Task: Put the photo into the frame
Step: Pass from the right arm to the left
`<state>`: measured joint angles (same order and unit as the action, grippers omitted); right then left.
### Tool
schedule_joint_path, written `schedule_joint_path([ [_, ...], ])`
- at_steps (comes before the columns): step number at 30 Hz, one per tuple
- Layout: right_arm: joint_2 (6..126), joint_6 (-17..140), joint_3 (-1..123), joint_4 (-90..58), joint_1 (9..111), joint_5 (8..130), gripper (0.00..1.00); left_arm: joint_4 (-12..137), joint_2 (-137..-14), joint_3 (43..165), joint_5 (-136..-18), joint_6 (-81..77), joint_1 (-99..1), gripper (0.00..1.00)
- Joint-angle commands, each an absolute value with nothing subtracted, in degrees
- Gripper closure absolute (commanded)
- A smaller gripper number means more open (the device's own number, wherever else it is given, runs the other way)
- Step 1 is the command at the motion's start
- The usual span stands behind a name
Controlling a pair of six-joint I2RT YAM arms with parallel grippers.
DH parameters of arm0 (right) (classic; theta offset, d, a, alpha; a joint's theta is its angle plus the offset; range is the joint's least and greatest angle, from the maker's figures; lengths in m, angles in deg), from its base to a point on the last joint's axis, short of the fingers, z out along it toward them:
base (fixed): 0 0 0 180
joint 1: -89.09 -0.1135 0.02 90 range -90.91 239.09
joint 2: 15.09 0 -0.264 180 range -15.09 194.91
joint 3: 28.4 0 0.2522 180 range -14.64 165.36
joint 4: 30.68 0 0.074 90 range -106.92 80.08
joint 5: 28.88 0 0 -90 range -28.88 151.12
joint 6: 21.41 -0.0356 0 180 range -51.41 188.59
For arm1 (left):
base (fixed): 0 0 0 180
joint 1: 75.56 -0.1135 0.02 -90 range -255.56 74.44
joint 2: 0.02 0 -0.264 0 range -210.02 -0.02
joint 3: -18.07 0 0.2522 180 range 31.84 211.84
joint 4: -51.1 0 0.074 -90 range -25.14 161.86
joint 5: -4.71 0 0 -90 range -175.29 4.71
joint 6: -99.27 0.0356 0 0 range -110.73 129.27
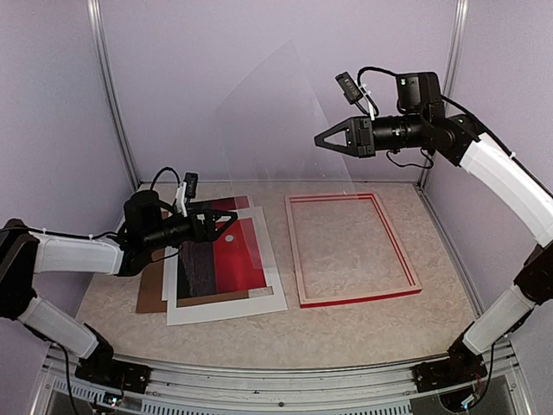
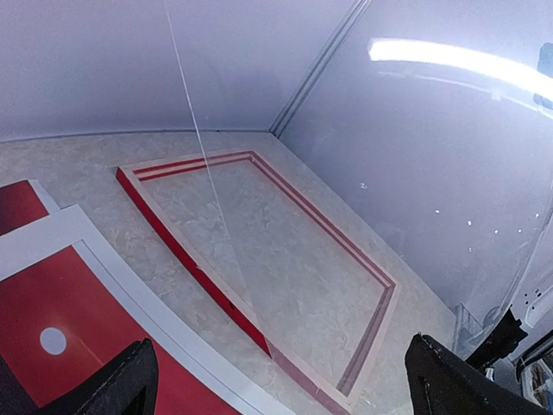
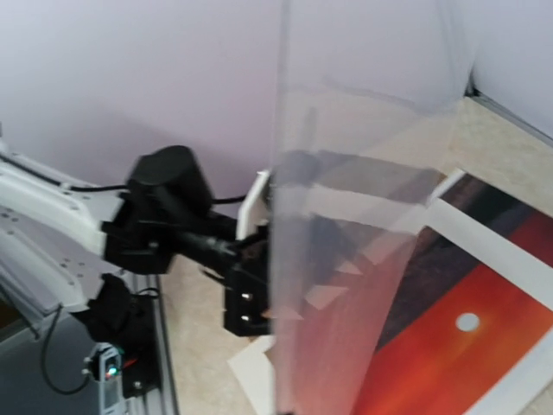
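The photo point(image 1: 226, 259), half red and half dark, lies flat at the left under a white mat point(image 1: 226, 309); in the left wrist view its red half point(image 2: 52, 303) shows a white dot. The frame point(image 1: 359, 296) lies flat and empty to its right, red bars point(image 2: 194, 272) on pale wood. My left gripper point(image 1: 226, 223) hovers open over the photo's far end, nothing between its fingers point(image 2: 130, 385). My right gripper point(image 1: 318, 140) is raised high at the back, shut on the edge of a clear sheet point(image 1: 276, 130) held upright in the air between frame and photo.
A brown backing board point(image 1: 151, 298) sticks out from under the mat at the left. The clear sheet point(image 3: 346, 216) fills the middle of the right wrist view, with the left arm's gripper point(image 3: 242, 285) behind it. Enclosure walls stand on three sides.
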<state>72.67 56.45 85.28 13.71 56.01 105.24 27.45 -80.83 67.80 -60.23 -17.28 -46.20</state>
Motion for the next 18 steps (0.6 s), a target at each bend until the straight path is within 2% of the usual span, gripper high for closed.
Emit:
schedule_joint_path([
  [1, 70.84, 55.02, 86.48, 10.83, 56.28, 109.27, 1.0, 19.14, -83.47, 69.79, -53.34, -18.25, -45.98, 0.01],
  [14, 69.36, 53.4, 82.42, 8.22, 56.45, 110.41, 1.0, 13.38, -87.79, 73.53, -45.94, -22.65, -46.52, 0.01],
  [18, 69.73, 52.97, 81.32, 8.93, 57.87, 109.45, 1.0, 10.95, -87.02, 74.09, -43.74, -24.77, -47.62, 0.1],
])
